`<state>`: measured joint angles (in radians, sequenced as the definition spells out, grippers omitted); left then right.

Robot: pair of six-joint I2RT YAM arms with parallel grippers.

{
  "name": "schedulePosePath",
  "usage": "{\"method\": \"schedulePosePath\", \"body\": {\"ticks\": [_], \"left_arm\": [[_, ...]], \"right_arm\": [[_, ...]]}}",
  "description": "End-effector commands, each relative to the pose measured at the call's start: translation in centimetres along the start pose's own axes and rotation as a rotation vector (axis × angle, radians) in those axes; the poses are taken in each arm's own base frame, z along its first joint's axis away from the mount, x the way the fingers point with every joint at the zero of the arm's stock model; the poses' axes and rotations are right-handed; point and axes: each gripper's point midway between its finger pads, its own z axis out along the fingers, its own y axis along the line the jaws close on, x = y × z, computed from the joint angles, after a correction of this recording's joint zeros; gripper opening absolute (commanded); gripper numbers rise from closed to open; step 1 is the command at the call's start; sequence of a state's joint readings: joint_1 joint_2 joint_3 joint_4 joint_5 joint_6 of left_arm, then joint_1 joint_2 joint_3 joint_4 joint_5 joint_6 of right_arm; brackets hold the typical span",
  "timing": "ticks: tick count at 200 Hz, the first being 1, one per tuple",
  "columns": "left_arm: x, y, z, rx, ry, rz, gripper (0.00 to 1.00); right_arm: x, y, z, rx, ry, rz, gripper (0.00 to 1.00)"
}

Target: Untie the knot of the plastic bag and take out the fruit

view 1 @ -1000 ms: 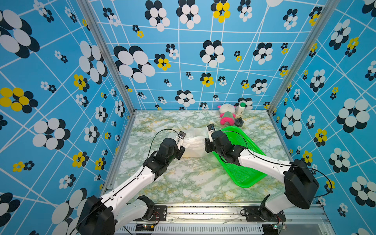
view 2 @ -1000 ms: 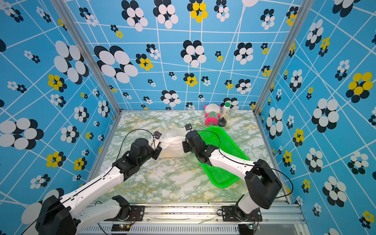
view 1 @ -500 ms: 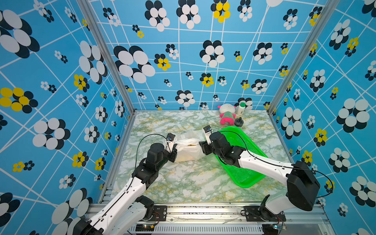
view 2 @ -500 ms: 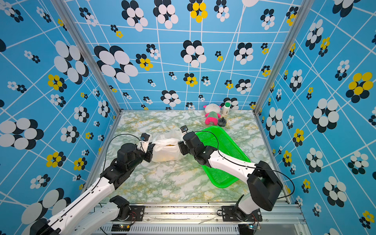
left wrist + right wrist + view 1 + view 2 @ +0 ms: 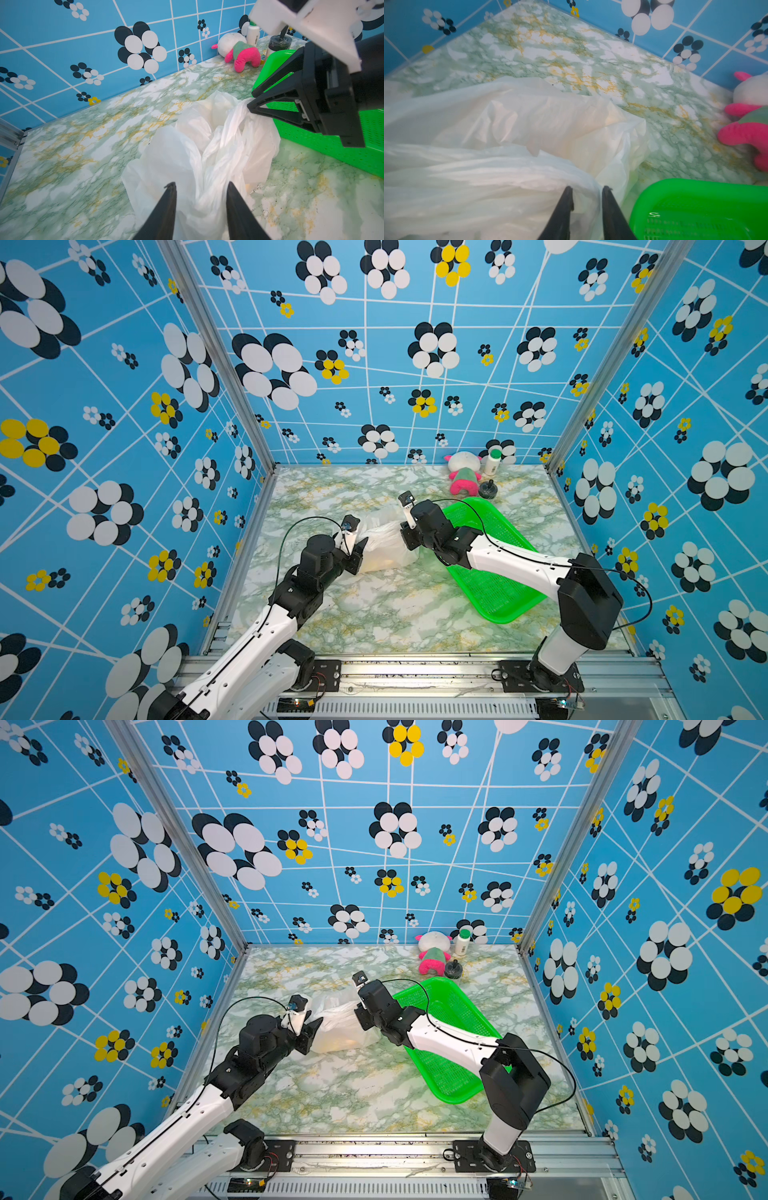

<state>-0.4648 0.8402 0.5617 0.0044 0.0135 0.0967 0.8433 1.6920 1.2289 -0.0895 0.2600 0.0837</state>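
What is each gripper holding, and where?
The right gripper appears to pinch the plastic bag at its edge beside the basket. The left gripper stands open over the bag, holding nothing.

Ahead of our left gripper [image 5: 201, 184], the heaped plastic bag [image 5: 207, 145] fills the way across to our right gripper [image 5: 587, 187]. Just beside the right claw the green basket [image 5: 685, 187] walls off one side, with the plush toy [image 5: 741, 133] farther ahead on that side. Outward of the left claw we find bare tabletop [image 5: 62, 155].
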Motion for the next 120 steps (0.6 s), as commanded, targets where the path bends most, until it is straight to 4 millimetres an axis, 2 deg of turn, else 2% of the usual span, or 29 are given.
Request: {"method": "schedulePosePath", "body": {"ticks": [1, 11, 24, 57, 70, 85, 104, 120], "left_arm": [[-0.2, 0.1, 0.0, -0.012, -0.002, -0.006, 0.50], [0.1, 0.1, 0.0, -0.011, 0.008, -0.013, 0.54], [0.5, -0.1, 0.0, -0.003, 0.024, -0.017, 0.58], [1.6, 0.2, 0.2, -0.027, 0.060, -0.024, 0.54], [1.6, 0.4, 0.3, -0.038, 0.064, -0.023, 0.45], [1.6, 0.7, 0.5, -0.056, 0.072, -0.024, 0.23], [1.5, 1.6, 0.6, -0.107, 0.080, -0.030, 0.02], [1.6, 3.0, 0.2, -0.187, 0.074, -0.052, 0.00]], "right_arm": [[-1.2, -0.5, -0.5, 0.038, -0.027, 0.006, 0.07], [-1.3, -0.9, -0.7, 0.054, -0.032, 0.012, 0.00], [-1.3, -1.5, -1.0, 0.075, -0.041, 0.025, 0.00], [-1.2, -3.0, -2.1, 0.119, -0.073, 0.082, 0.00], [-1.1, -3.6, -2.7, 0.132, -0.088, 0.114, 0.00], [-0.6, -4.2, -3.4, 0.145, -0.105, 0.158, 0.00], [0.4, -5.0, -4.0, 0.164, -0.113, 0.211, 0.00], [1.3, -5.7, -4.4, 0.183, -0.111, 0.249, 0.00]]}}
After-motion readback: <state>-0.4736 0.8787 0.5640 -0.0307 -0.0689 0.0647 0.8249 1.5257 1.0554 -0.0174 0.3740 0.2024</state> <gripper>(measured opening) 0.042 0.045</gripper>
